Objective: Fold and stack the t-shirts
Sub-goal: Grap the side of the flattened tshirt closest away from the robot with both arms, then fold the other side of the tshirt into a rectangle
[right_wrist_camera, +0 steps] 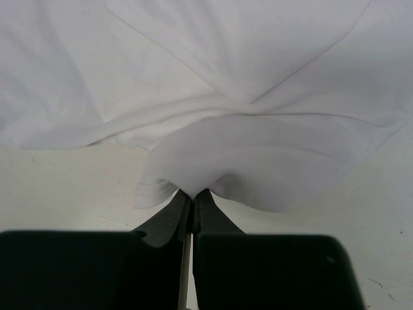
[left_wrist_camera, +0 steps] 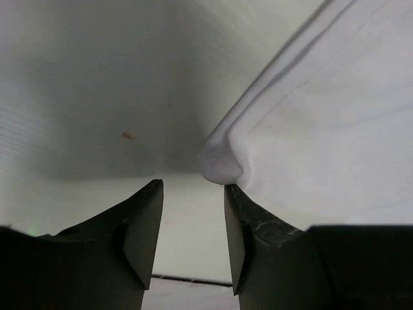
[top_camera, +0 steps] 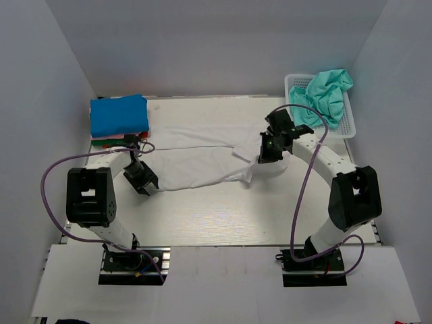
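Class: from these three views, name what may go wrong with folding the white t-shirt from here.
1. The right gripper is shut on only a small pinch of the white t-shirt; a pull might slip it free.
2. The left gripper is open with the shirt's edge beside one finger, not between them; closing may miss it.
3. The left arm sits near the folded stack; a wide swing might disturb it.

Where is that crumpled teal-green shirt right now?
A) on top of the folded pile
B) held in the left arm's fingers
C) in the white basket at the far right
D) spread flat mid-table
C: the teal-green shirt lies bunched in the white mesh basket; the folded stack has a blue one on top, and the white t-shirt is the one spread on the table.
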Available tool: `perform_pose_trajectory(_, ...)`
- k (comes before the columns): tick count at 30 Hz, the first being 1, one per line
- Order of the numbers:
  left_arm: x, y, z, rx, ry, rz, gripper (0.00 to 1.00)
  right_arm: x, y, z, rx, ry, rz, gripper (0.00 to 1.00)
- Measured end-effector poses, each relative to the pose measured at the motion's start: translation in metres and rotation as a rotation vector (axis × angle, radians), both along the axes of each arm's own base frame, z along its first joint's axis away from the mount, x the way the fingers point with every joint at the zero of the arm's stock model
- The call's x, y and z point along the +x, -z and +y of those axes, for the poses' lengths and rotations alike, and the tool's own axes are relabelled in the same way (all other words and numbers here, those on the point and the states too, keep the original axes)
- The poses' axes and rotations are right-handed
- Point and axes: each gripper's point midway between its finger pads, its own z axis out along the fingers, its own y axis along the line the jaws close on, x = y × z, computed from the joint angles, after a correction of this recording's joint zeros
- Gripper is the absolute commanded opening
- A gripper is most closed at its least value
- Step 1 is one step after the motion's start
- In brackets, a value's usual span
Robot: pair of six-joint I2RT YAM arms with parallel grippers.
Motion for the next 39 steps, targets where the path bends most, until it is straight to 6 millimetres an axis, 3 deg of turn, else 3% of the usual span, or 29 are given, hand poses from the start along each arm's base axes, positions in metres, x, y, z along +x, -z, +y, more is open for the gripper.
perform_pose_trajectory(9, 0.020, 0.000, -0.001, -0.006, -0.020, -0.080, 0.56, -0.006, -0.001, 0.000, 0.016, -0.014, -0.009, 0.00)
perform_pose_trajectory(11, 0.022, -0.001, -0.002, -0.008, -0.021, -0.087, 0.53, -0.007, 0.001, 0.000, 0.017, -0.015, -0.006, 0.00)
perform_pose_trajectory(14, 0.022, 0.001, -0.003, -0.016, -0.022, -0.090, 0.36, -0.009, 0.003, 0.000, 0.018, -0.016, 0.000, 0.00)
perform_pose_trajectory(15, 0.020, 0.003, -0.004, -0.020, -0.026, -0.088, 0.22, -0.009, 0.003, 0.000, 0.018, -0.016, 0.001, 0.00)
perform_pose_trajectory(18, 0.013, 0.009, -0.007, -0.036, -0.019, -0.067, 0.00, -0.008, 0.003, 0.001, 0.020, -0.017, -0.003, 0.00)
perform_pose_trajectory(27, 0.019, 0.004, -0.008, -0.040, -0.023, -0.095, 0.00, -0.006, 0.003, -0.001, 0.009, -0.014, -0.014, 0.00)
perform_pose_trajectory(35, 0.063, -0.037, -0.006, -0.035, -0.013, -0.274, 0.00, 0.012, -0.017, 0.000, 0.010, 0.002, -0.079, 0.00)
perform_pose_trajectory(39, 0.077, -0.047, -0.006, -0.036, -0.013, -0.325, 0.00, 0.023, -0.026, -0.001, 0.015, 0.016, -0.110, 0.00)
